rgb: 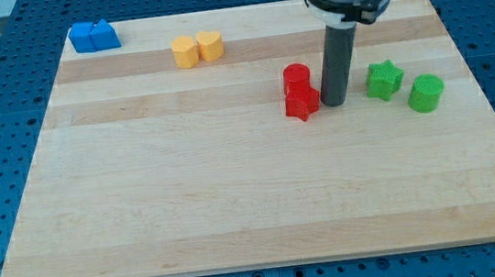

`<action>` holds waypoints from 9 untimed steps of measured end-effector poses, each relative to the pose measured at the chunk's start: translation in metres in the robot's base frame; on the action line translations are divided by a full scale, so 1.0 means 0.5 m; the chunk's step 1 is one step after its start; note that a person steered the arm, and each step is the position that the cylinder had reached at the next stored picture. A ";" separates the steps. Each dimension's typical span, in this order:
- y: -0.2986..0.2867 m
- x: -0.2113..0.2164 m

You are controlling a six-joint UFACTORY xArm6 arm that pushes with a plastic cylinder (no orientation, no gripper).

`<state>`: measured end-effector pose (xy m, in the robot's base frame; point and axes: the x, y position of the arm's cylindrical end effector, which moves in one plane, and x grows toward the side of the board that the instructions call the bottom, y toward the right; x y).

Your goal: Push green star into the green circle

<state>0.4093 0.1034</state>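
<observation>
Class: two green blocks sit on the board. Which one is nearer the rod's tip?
The green star. It lies just to the view's right of my tip, while the green circle sits further right, beyond the star.

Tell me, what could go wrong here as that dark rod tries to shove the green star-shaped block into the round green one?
1. My tip sits right beside the red star-shaped block and red cylinder block; a leftward drift would likely knock them.
2. The green star-shaped block could spin off its points and slide past the round green block.
3. The round green block lies near the wooden board's right edge; a hard push may send it off.
</observation>
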 end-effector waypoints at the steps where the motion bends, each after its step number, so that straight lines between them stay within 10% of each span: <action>1: 0.038 -0.020; 9: 0.099 -0.038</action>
